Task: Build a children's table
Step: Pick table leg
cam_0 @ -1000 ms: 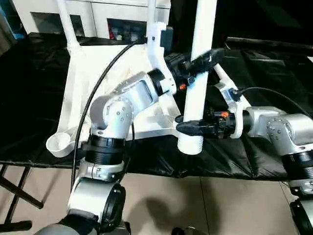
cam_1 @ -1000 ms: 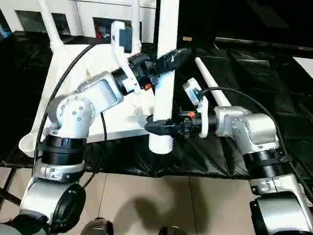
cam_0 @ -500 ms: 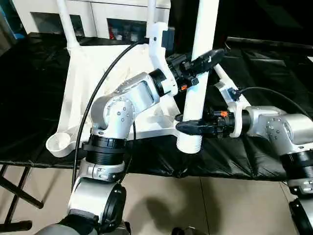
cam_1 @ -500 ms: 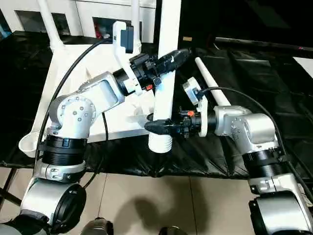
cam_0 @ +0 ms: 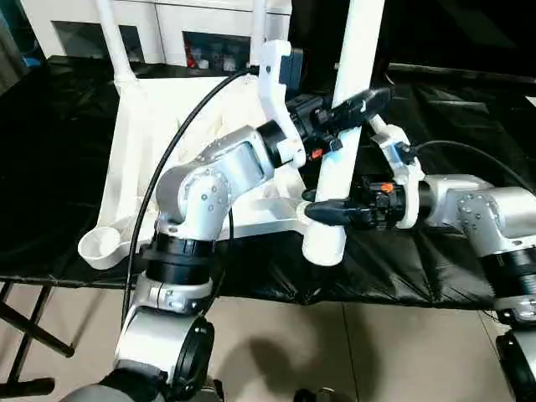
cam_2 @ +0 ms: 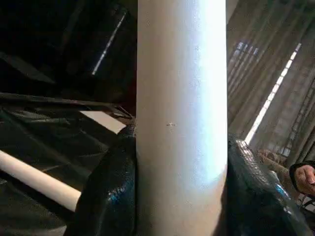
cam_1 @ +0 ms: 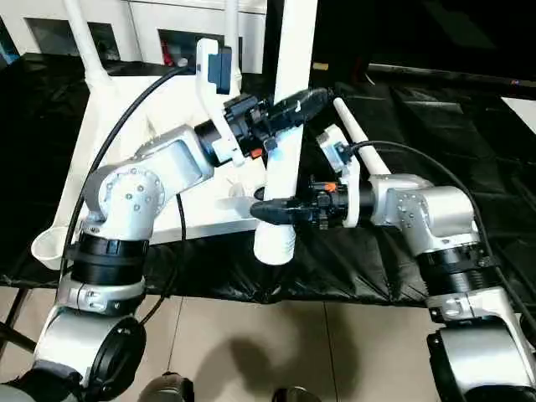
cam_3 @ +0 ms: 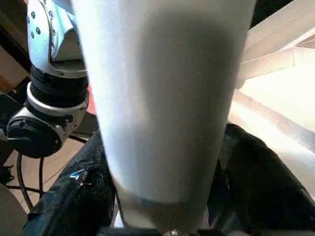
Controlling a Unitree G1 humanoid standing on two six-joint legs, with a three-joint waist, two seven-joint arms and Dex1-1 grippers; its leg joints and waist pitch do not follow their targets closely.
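Two of the four legs look fitted already. The children's table [cam_0: 142,142] lies upside down on the black tabletop [cam_0: 50,167]. At its near left corner the round socket [cam_0: 100,243] is empty. At the far left corner one fitted leg [cam_0: 109,33] stands upright, and a second upright leg [cam_1: 231,17] rises further right along the far edge.

Right of the table's middle, the left hand [cam_0: 360,105] is clamped high on a third leg [cam_0: 356,50]; its wrist view shows black fingers [cam_2: 106,196] pressed against both sides of the tube. The right hand [cam_0: 327,209] is clamped on the same leg lower down, close to its ribbed end. That end hangs just past the table's near right corner, not seated in anything. The socket there is hidden behind the leg, so I cannot tell how well they line up.

Far right, the last leg [cam_1: 360,142] lies loose on the black tabletop.

By my reckoning the build is about half done: this leg needs seating, then the loose one.
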